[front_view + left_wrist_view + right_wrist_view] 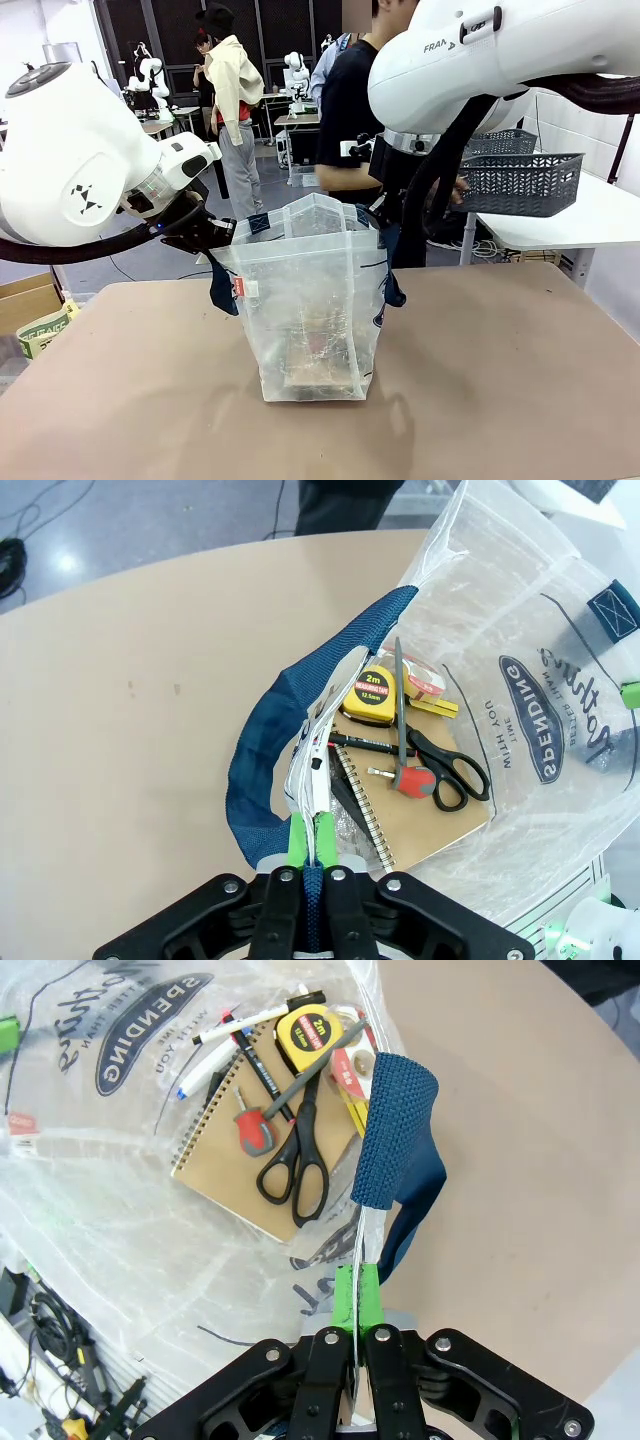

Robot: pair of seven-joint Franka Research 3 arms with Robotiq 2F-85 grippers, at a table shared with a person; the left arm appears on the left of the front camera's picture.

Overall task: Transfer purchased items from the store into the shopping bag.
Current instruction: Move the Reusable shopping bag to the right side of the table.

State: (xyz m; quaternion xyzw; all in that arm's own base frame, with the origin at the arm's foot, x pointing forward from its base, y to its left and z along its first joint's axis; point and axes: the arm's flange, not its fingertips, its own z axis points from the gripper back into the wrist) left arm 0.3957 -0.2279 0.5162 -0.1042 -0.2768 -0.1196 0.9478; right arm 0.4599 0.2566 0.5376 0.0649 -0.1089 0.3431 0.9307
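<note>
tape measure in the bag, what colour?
The tape measure is yellow with black print, clearest in the right wrist view.

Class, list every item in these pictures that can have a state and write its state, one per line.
shopping bag, upright on the table, mouth held open
left claw, shut on the shopping bag's rim
right claw, shut on the opposite rim
scissors, blades closed
tape measure, tape retracted
notebook, closed
</note>
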